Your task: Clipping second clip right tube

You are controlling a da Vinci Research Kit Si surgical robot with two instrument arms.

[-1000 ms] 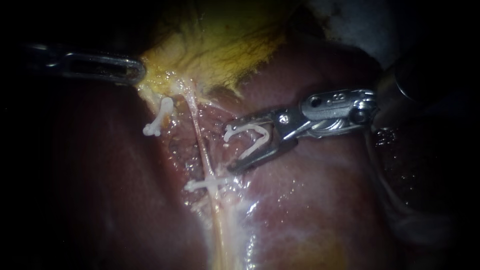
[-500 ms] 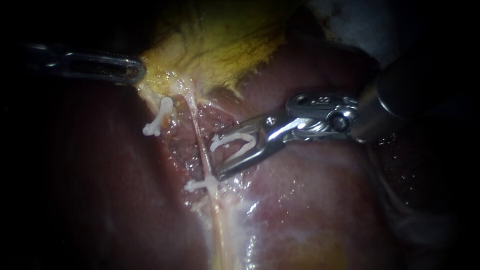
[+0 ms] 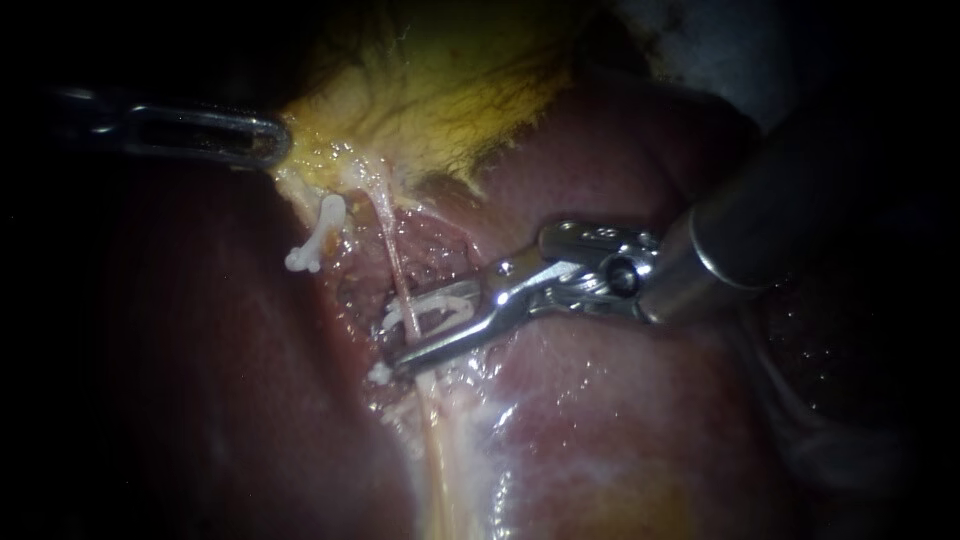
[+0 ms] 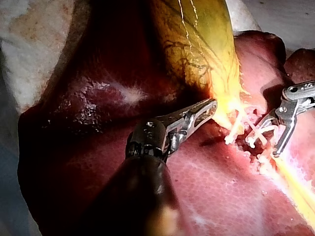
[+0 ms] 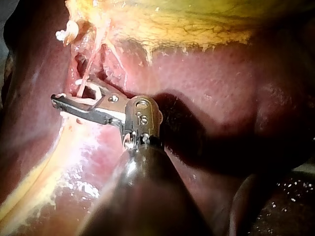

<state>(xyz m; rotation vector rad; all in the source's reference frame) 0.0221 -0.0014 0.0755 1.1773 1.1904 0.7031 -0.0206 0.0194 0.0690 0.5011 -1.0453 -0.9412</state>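
Endoscope view. The left instrument (image 3: 272, 140) enters from 9 o'clock, high in the field, and its shaft runs nearly level with the jaws pointing toward 3 o'clock. These jaws lie together, closed on the edge of the gallbladder (image 3: 430, 90) (the tips meet the tissue at its drawn-out corner). The right instrument (image 3: 400, 335) enters from 2 o'clock on a dark shaft. Past the bright metal wrist joint, its jaws angle toward 8 o'clock and end near the centre of the field. Its two jaws stand a narrow way apart, both bearing on a white clip (image 3: 440, 308) seated between them. The instruments are well apart, with the left tip at 11 o'clock from the right tip.
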